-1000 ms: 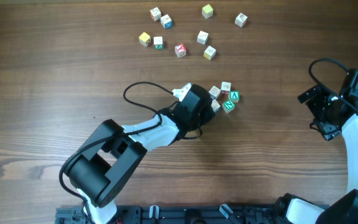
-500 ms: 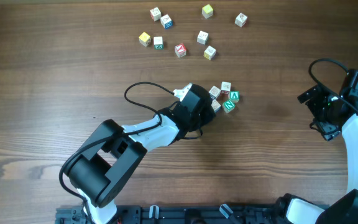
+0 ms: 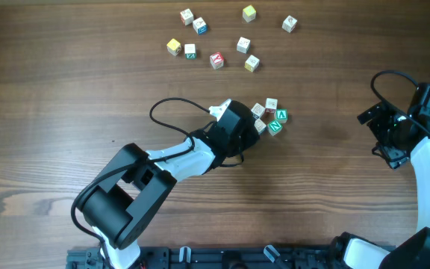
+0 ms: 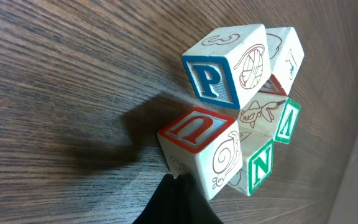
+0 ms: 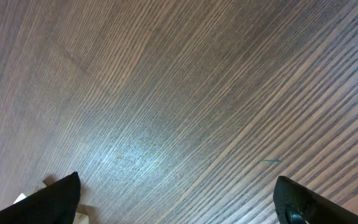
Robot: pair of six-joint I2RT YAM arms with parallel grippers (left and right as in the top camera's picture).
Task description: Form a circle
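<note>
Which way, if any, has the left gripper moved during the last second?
No, it has not moved. In the overhead view the left gripper stays shut at the same spot beside the cluster of cubes, which also lies unchanged on the table.

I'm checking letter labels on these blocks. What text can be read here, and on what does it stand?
"P", blue, on the blue cube.
"U", red, on the red cube.
"N", green, on the green cube.
"A" or "V", green, cannot tell which, on the second green cube.
Scattered cubes: letters too small to read.
</note>
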